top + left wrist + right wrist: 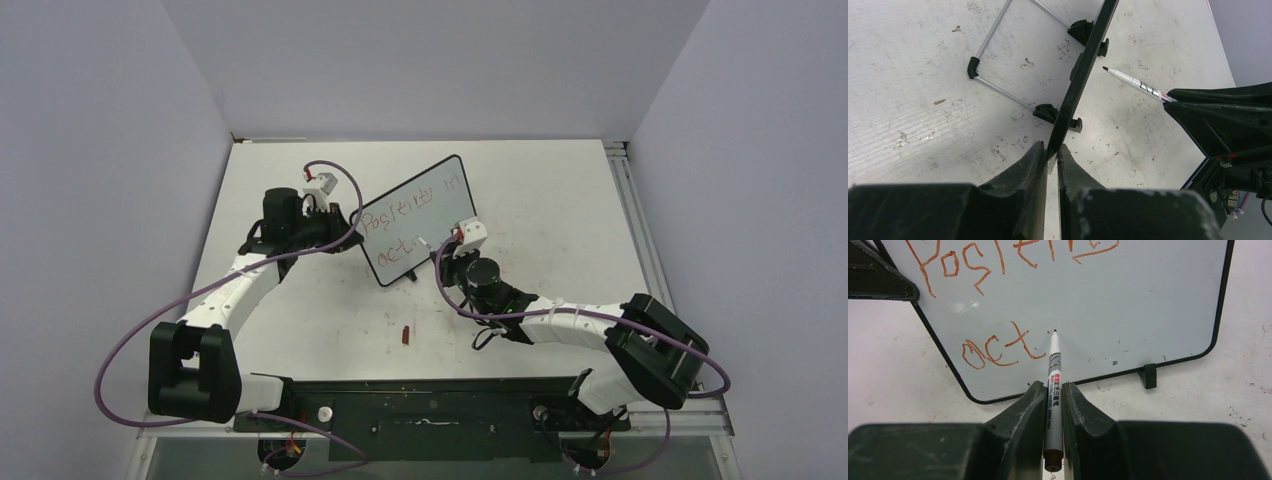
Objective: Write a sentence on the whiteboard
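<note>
From above: the whiteboard (415,215) stands tilted mid-table, propped on its feet. The left gripper (345,225) is at its left edge, and the right gripper (455,240) is coming in from the lower right with a marker (432,241). The sentence (410,205) runs in two slanted red lines. The top line is done, the lower one reads only "act". A small red piece (405,335), possibly the cap, lies on the table (560,200) well apart from the board.

Left wrist: the board is edge-on, and the left fingers (1033,165) are pinched together on its left edge, bracing it. The wire stand (998,85) is out behind. The marker's tip hangs just off the writing face, not touching.

Right wrist: the jaws are clamped on the marker's barrel, nib pointing up at the board just right of the "t".

So we're mid-word on line two, between strokes. By my reading, the next move calls for easing the nib forward onto the face just beside the "t". The pressure should be light, so the board doesn't twist in the left grip, then a short stroke for the next letter.
</note>
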